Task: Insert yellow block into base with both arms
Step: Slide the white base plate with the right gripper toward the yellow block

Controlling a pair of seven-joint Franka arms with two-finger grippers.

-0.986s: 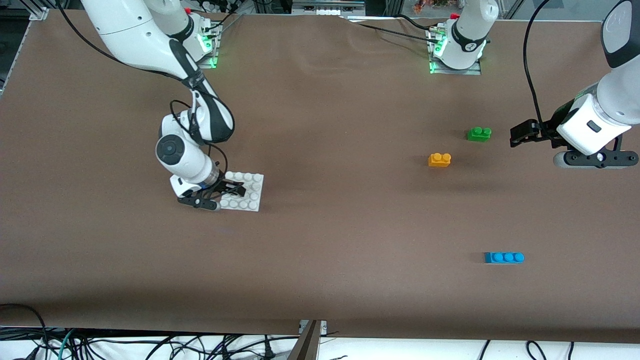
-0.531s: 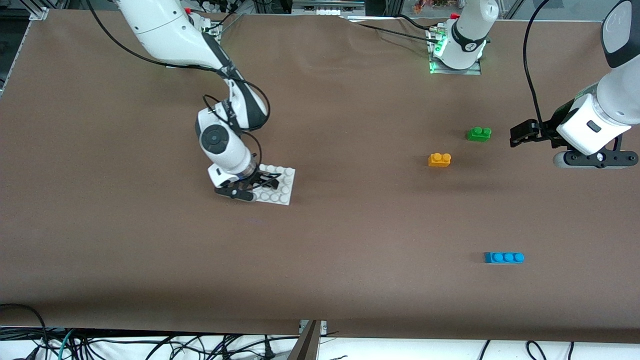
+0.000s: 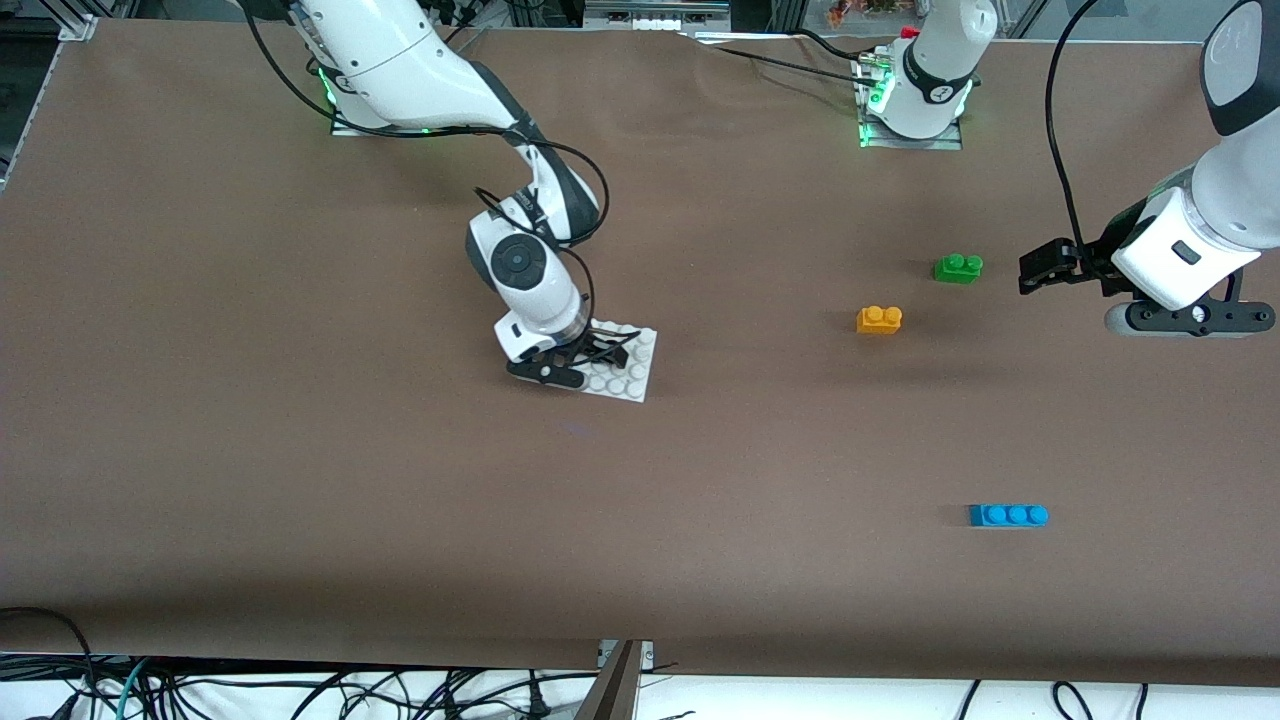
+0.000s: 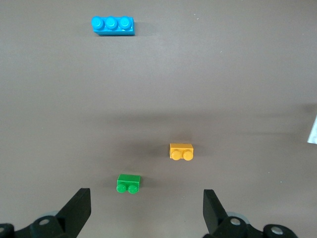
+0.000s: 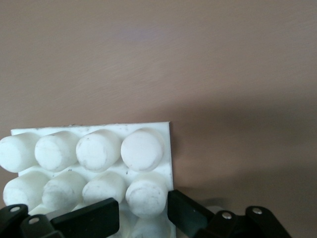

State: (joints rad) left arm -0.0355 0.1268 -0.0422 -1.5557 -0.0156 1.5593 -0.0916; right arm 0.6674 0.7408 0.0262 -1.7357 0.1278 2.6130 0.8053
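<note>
The yellow block (image 3: 879,319) lies on the brown table toward the left arm's end; it also shows in the left wrist view (image 4: 181,151). The white studded base (image 3: 628,364) is in the middle of the table, held by my right gripper (image 3: 590,354), which is shut on the base's edge studs (image 5: 146,193). My left gripper (image 3: 1045,271) is open and empty, up in the air at the left arm's end of the table beside the green brick (image 3: 958,267); its fingers (image 4: 77,208) frame the green brick (image 4: 129,183).
A blue three-stud brick (image 3: 1008,515) lies nearer the front camera than the yellow block; it also shows in the left wrist view (image 4: 113,25). The arm bases stand along the table's edge farthest from the camera.
My right gripper has carried the base across the table toward the left arm's end, closer to the yellow block. The left arm and the bricks have not moved.
</note>
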